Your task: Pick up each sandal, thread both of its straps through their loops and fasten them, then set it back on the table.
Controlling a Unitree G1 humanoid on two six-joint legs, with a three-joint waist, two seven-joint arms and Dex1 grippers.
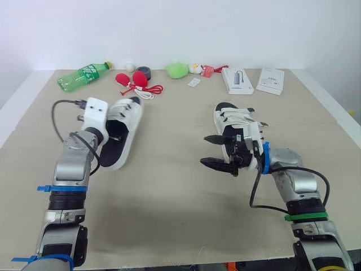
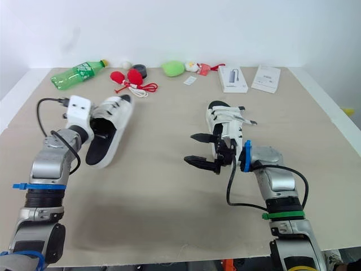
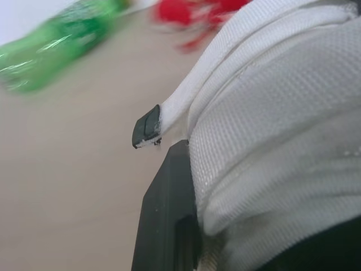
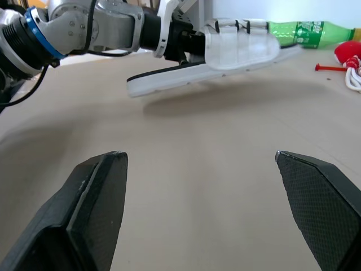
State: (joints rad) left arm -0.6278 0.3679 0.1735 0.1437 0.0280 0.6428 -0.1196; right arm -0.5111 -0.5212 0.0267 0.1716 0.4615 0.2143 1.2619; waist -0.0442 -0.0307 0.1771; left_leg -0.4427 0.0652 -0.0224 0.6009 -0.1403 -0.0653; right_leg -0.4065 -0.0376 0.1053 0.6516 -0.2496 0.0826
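At frame left, left claw [image 1: 114,134] clamps the raised sandal [image 1: 128,113] off the tabletop [image 1: 169,192], presumably for strap access; right claw [image 1: 218,151] gapes beside the second sandal [image 1: 232,119].

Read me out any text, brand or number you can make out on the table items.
No text is readable.
green bottle: label print too blurred.
white box: marks too small.
white leaflet: print too small.
small white card: too small.
held sandal: no lettering seen.
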